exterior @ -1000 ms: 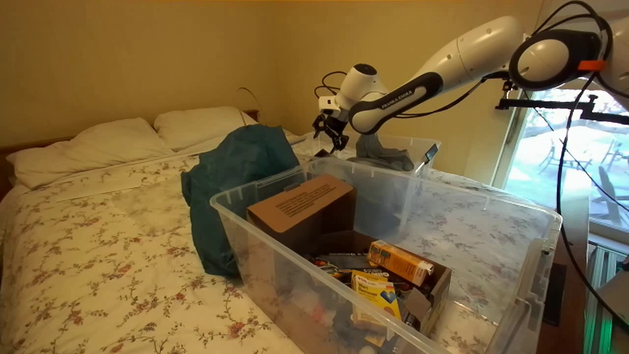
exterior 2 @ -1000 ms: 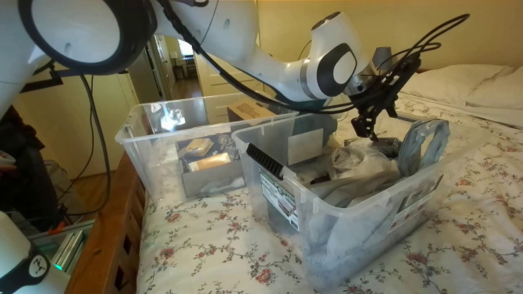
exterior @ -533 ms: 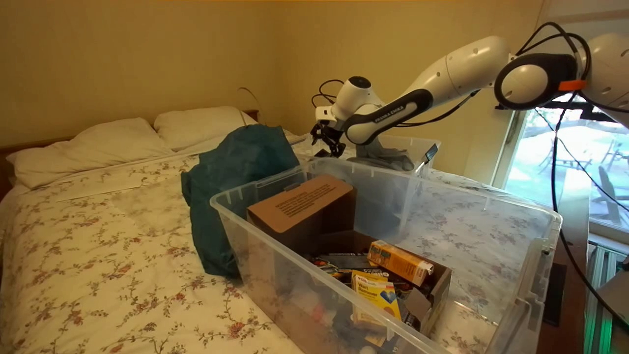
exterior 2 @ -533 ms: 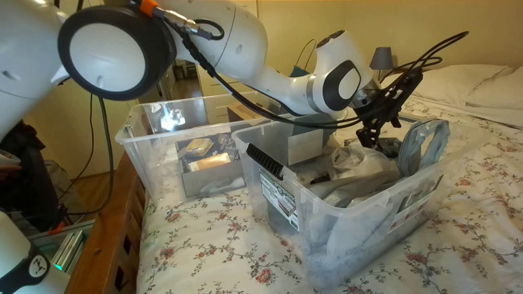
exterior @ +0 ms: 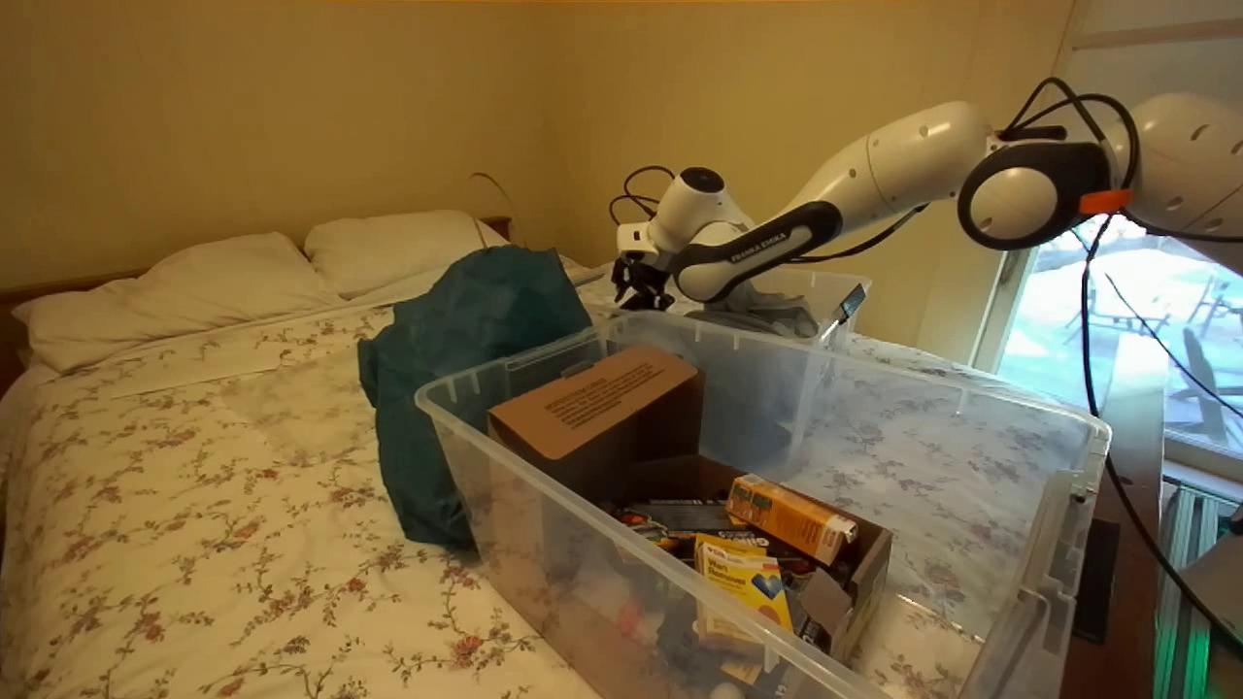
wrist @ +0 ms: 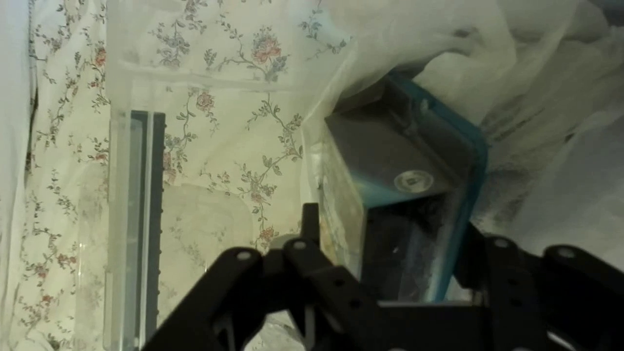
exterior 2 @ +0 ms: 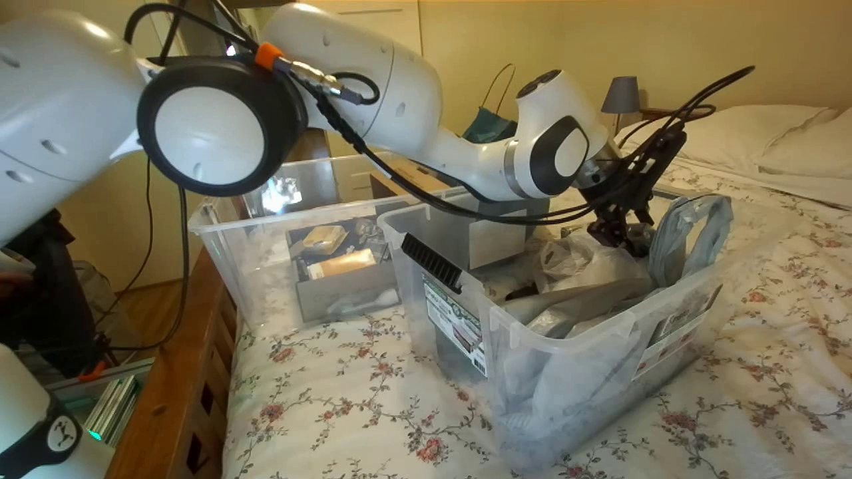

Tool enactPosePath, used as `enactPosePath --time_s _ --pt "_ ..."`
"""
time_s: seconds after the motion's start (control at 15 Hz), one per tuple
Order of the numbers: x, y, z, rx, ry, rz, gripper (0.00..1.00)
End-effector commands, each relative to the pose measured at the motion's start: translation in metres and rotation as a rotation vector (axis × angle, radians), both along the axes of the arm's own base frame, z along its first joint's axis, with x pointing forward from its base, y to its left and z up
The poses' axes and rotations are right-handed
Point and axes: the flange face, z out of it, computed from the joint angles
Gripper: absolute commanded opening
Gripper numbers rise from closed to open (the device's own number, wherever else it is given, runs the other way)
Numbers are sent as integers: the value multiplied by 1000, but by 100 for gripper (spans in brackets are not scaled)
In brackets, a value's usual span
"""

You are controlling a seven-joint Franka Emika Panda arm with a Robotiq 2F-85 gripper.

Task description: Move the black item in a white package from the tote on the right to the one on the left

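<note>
Scanning the wrist view left to right, I pass a gray strip (wrist: 156, 195) on the clear tote (exterior 2: 566, 344), then find the pincer (wrist: 390, 229) spread, the black item (wrist: 390, 165) lying between its fingers (wrist: 310, 219); whether they touch it I can't tell. Boxy, dark-faced, it carries a pale disc (wrist: 413, 181) and a teal rim (wrist: 481, 152), with crumpled white plastic (wrist: 541, 92) bunched on its right; a gray-blue bag (exterior 2: 665, 249) stands just beside the pincer in an exterior view.

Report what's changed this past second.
The black two-fingered claw and white arm came down to the black, teal-edged box in a clear plastic tote. Nothing looks gripped or released; the claw's spread fingers flank the box. The tote, brown cardboard carton and teal fabric bag stayed put.
</note>
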Motion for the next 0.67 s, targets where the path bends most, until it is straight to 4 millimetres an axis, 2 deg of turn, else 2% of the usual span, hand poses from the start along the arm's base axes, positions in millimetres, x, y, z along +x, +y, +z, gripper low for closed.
enactPosePath --time_s 0.0,0.2,0.33,0.47,0.6 --pt "8 2 0 -38 -25 -7 34" --pt "7 -2 31 -27 -35 -30 14" --pt "0 -2 60 4 -21 -41 12" --pt "-15 4 95 43 -10 -18 11" --pt "-28 11 117 88 20 -12 11"
